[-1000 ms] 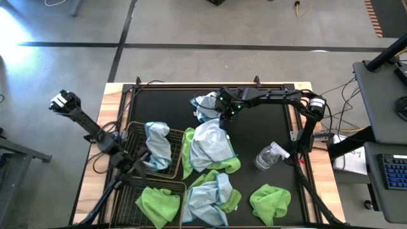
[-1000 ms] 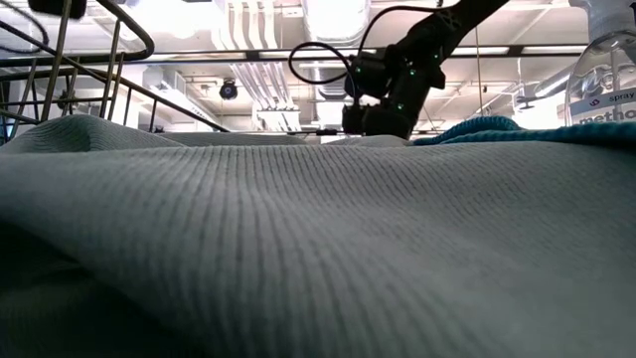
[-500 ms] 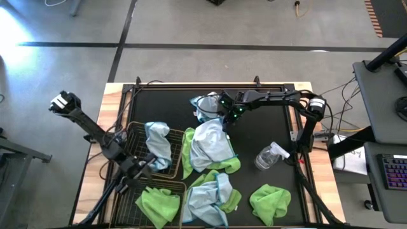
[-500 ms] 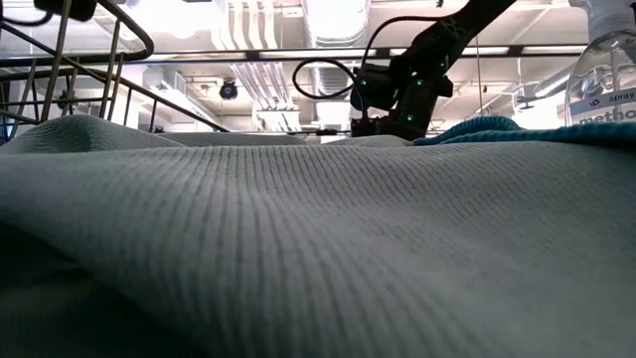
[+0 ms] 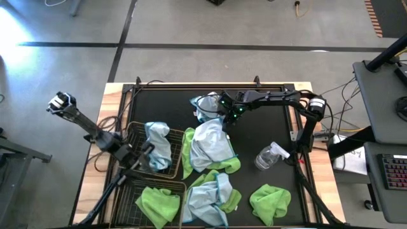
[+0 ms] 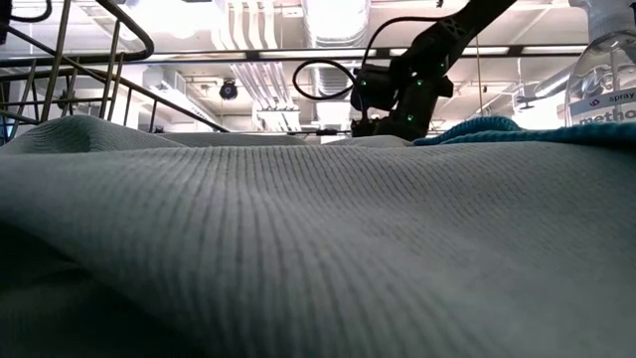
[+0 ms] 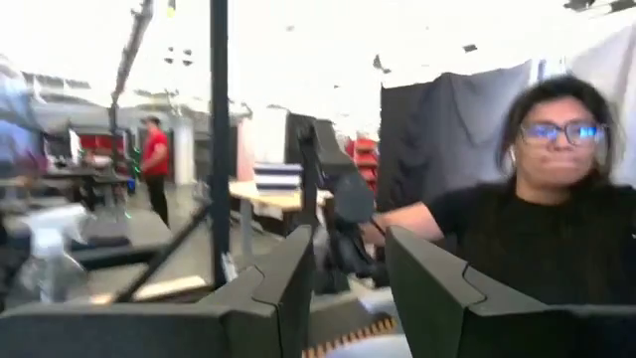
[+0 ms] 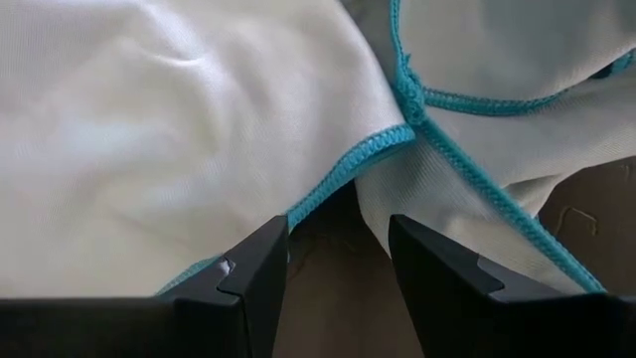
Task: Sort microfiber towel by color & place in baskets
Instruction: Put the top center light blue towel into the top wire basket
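Nearest me, at six o'clock on the tabletop (image 5: pixel 280 137), lie lime and pale-blue microfiber towels (image 5: pixel 213 194); one green towel (image 5: pixel 158 202) fills the near basket (image 5: pixel 127 197). At nine o'clock my left gripper (image 5: pixel 145 156) hangs over the far basket (image 5: pixel 135 133), which holds a pale-blue towel (image 5: pixel 157 145), jaws spread and empty. A spray bottle (image 5: pixel 270 156) stands at four. Toward twelve, my right gripper (image 5: pixel 224 119) hovers at a pale-blue towel (image 5: pixel 206 105), jaws spread over its teal hem (image 8: pixel 397 109).

Bright overhead light glares in the low view; the left wrist view is motion-blurred.
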Tool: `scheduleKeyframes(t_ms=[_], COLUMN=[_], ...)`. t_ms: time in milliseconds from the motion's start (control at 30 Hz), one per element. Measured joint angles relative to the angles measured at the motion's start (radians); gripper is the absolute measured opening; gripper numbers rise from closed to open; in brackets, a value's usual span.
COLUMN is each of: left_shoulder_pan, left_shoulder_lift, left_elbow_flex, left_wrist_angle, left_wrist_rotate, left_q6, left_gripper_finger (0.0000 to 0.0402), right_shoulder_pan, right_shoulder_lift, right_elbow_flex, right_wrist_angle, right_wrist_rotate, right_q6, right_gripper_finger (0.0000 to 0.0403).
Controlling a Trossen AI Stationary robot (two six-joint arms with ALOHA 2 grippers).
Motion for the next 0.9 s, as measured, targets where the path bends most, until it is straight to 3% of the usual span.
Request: scheduleKeyframes(t_ms=[167, 367, 900], left_shoulder_pan=[0.145, 0.406, 1.326], left_shoulder_lift=[-0.095, -0.174, -0.521], left_elbow_flex=[-0.001, -0.002, -0.003], left_wrist_angle=[-0.009, -0.018, -0.021], left_wrist_rotate=[-0.003, 0.0, -0.009], left_q6=[0.0, 0.0, 0.0], left_gripper_finger=[0.0113, 0.0113, 0.0113], right_shoulder_pan=[0.0, 0.0, 0.0], right_shoulder_lift=[0.0, 0.0, 0.0], right_elbow_flex=[-0.001, -0.002, -0.003], right_wrist_angle=[0.0, 0.0, 0.0], right_wrist_rotate=[0.0, 0.0, 0.0], right_q6=[0.017, 0.018, 0.014], right_gripper_finger=[0.0171, 0.0171, 0.0171])
